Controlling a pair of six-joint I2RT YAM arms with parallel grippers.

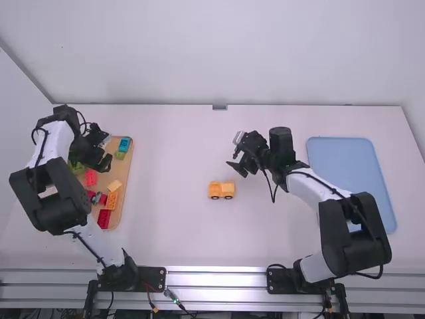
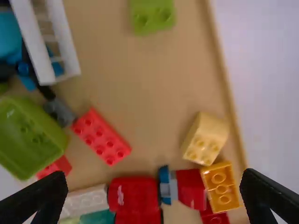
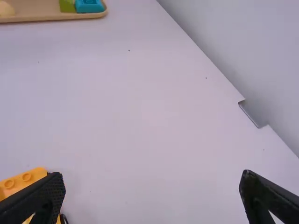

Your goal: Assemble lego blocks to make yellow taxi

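An orange-yellow wheeled block piece (image 1: 221, 190) stands mid-table; in the right wrist view part of this studded piece (image 3: 27, 178) shows beside one finger. My right gripper (image 1: 240, 168) is above the table, just beyond and right of it; the right gripper (image 3: 153, 179) is open and holds nothing. Over the wooden tray at the left hovers my left gripper (image 1: 106, 159). In its wrist view the left gripper (image 2: 155, 179) is wide open above a light yellow block (image 2: 205, 139), an orange block (image 2: 220, 186) and a red block (image 2: 101, 136).
The wooden tray (image 1: 127, 174) also holds green, teal and red pieces, among them a green bin-shaped piece (image 2: 28, 135) and a white ladder-like piece (image 2: 65, 42). A blue tray (image 1: 345, 159) lies at the right, partly behind the right arm.
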